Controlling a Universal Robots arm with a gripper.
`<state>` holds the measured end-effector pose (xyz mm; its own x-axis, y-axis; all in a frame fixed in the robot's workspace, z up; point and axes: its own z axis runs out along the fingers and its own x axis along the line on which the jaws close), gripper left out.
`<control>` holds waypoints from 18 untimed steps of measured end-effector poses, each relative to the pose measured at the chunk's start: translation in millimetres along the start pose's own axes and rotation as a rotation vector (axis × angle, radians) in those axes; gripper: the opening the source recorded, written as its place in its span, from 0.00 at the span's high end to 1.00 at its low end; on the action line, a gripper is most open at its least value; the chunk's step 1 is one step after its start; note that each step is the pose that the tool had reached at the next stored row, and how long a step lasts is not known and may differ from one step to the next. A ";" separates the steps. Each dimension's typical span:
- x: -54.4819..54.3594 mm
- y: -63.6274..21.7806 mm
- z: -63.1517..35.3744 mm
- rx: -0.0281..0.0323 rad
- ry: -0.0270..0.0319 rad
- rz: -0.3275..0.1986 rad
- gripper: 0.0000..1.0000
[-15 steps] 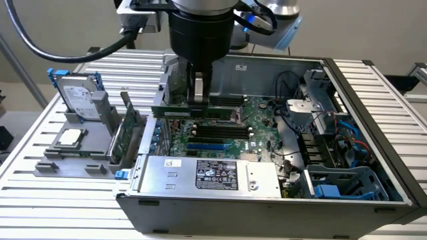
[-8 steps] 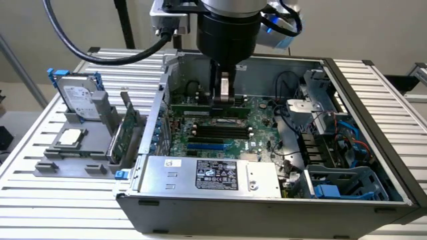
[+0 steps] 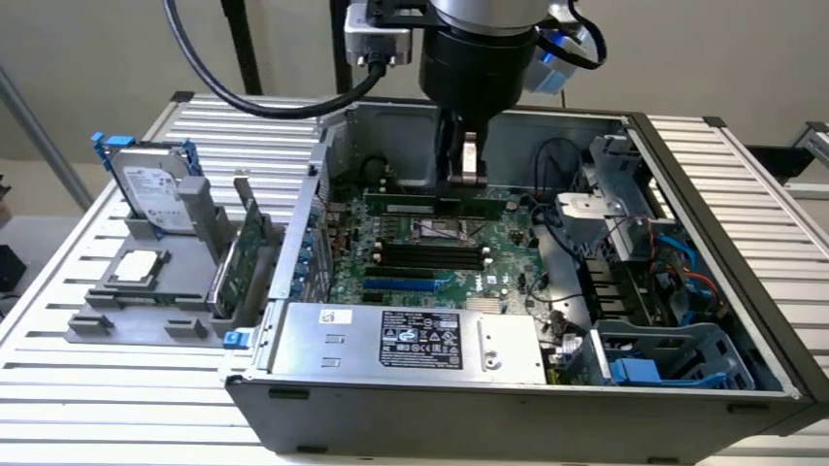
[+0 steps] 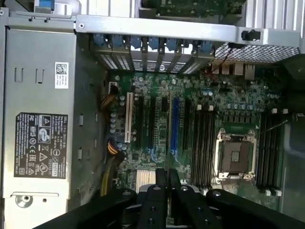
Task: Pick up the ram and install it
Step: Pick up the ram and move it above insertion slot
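While end effector grips ram, cables loop nearby.

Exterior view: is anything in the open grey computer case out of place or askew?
Nothing looks spilled or damaged. The long thin green ram stick seems seated in no slot: it hangs about level over the green motherboard, between the shut jaws of the gripper.

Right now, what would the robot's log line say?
tool: shut on long thin green ram stick | where: over green motherboard inside grey metal computer case | state: not yet installed
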<state>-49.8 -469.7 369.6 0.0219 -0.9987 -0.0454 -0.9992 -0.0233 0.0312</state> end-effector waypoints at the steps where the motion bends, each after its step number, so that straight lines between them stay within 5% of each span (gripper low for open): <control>1: -4.0 -2.3 1.3 -0.0001 0.0005 0.000 1.00; 10: -36.6 -10.8 11.9 -0.0001 0.0021 0.001 1.00; 18: -47.8 -11.2 14.7 0.0004 0.0023 0.010 1.00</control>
<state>-40.2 -421.0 356.7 0.0121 -0.9990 -0.0428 -0.9994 -0.0135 0.0313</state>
